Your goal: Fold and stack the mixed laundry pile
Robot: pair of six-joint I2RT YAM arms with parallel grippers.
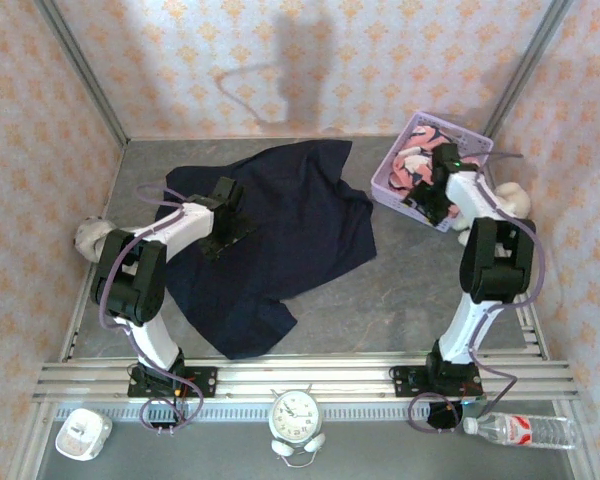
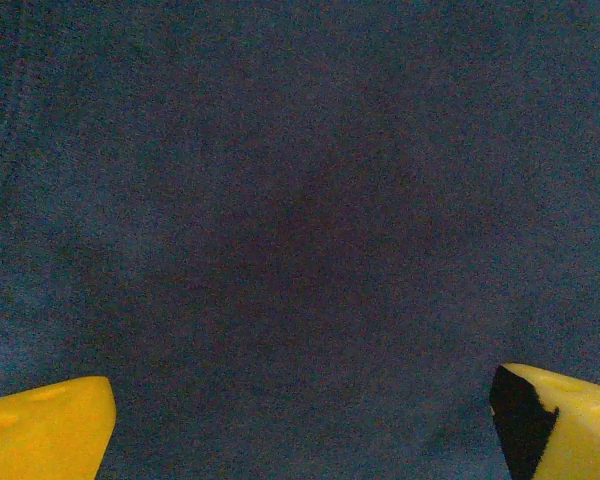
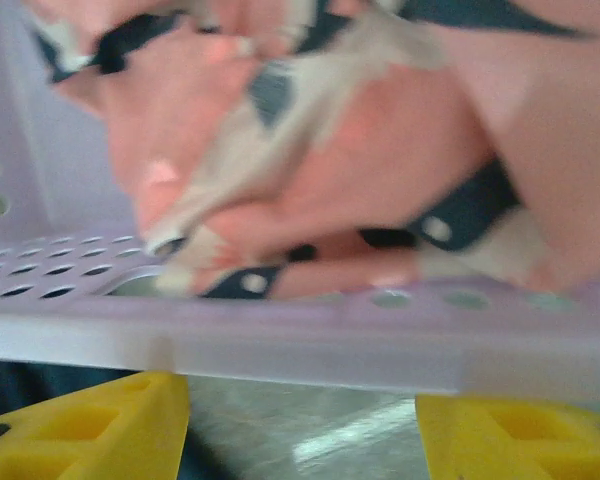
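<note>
Looking at how things lie, the next move pretty much turns on the left gripper point(image 1: 224, 222) sitting right over the navy garment point(image 1: 300, 215). That garment is spread across the left and middle of the table point(image 1: 410, 290), long axis running diagonally from the far wall down toward the left arm's base. The gripper is over the left part, so most of the cloth lies to its right. In the left wrist view the yellow fingertips point(image 2: 40, 430) are spread wide at the bottom corners with just navy weave between them, so it's pinching nothing. Can't tell whether they actually touch the fabric. The salmon-pink printed garment point(image 1: 416, 165) is bunched up inside the lavender basket point(image 1: 384, 188) at the far right. The right gripper point(image 1: 437, 205) is by far the nearer one to it, right at the basket's near wall. Its wrist view shows those fingers spread apart too, sitting below the basket rim point(image 3: 280, 335) with bare table between them and the pink cloth on the other side of the wall. So I reckon it has to come up and over the rim to reach anything. Room-wise, there's open table between the navy garment and the basket, decent for folding. A plush toy point(image 1: 508, 200) sits just right of the basket and the side wall is close there, so that side is tight.
</note>
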